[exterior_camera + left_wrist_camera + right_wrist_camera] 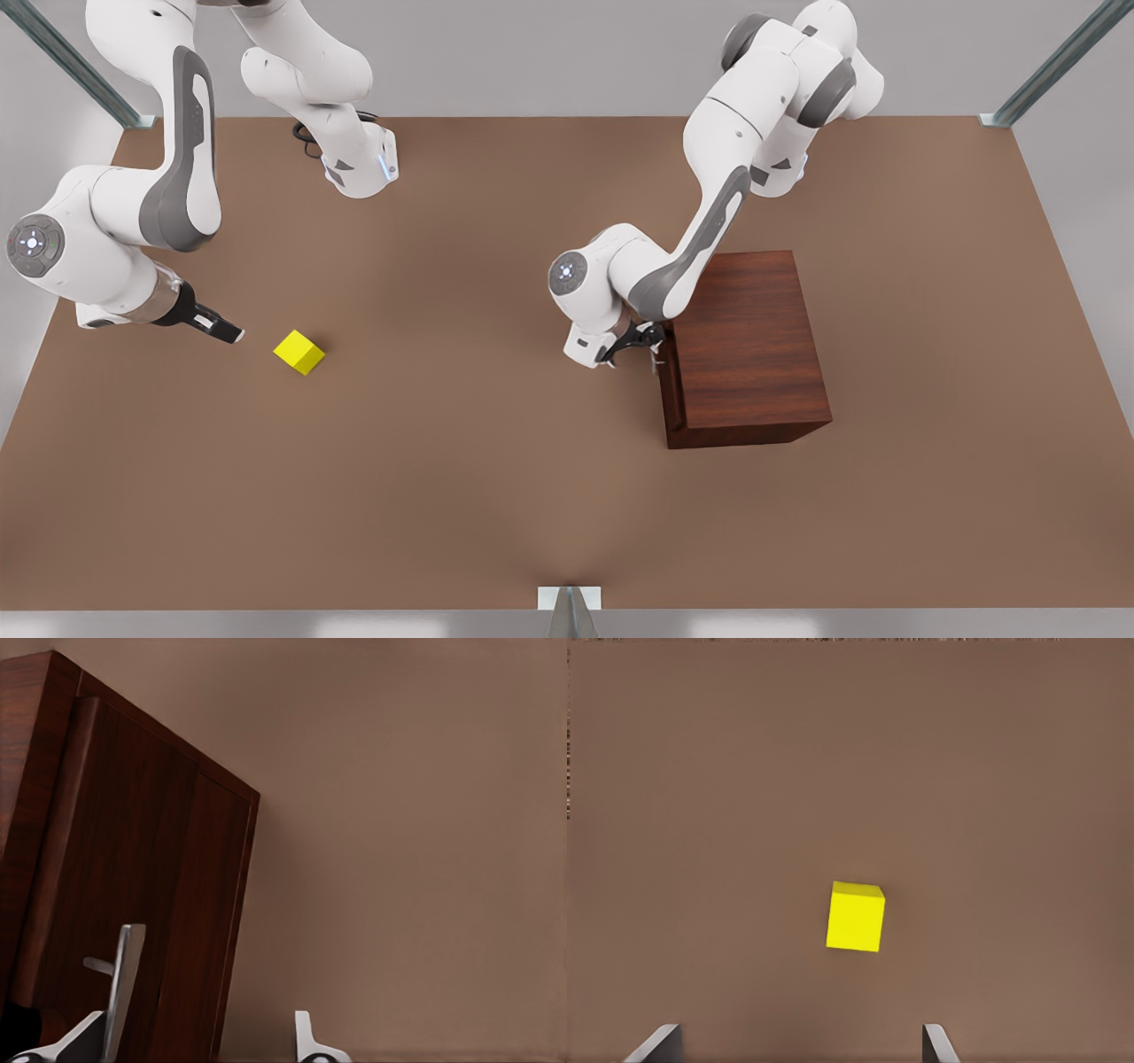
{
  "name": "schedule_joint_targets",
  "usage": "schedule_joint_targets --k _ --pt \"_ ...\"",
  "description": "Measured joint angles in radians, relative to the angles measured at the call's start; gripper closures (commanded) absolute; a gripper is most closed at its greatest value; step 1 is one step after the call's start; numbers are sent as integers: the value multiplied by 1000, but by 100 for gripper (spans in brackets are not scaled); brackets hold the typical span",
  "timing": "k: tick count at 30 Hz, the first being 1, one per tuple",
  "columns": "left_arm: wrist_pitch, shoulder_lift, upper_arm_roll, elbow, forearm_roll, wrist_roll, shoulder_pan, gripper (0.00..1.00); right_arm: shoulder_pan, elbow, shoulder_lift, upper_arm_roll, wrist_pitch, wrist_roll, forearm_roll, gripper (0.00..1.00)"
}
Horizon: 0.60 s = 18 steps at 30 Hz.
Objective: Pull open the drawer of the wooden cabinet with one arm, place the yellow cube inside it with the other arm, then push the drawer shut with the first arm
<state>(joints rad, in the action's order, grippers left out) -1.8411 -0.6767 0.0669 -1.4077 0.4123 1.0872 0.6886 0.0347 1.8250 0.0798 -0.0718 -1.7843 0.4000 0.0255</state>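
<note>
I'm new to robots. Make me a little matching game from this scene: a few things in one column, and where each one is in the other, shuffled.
Things:
1. yellow cube
2. wooden cabinet
3. left end effector
4. right end effector

Places:
A. at the silver handle on the cabinet's front
B. loose on the table, toward the front view's left
C. hovering near the cube, apart from it
D. standing on the table, toward the front view's right

Pairs: 1-B, 2-D, 3-A, 4-C
</note>
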Motion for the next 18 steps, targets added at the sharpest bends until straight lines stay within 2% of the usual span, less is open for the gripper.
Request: schedule_joint_targets --k 18 --pt "-36 -2 9 25 -69 8 0 0 -1 -9 7 0 0 18 -3 0"
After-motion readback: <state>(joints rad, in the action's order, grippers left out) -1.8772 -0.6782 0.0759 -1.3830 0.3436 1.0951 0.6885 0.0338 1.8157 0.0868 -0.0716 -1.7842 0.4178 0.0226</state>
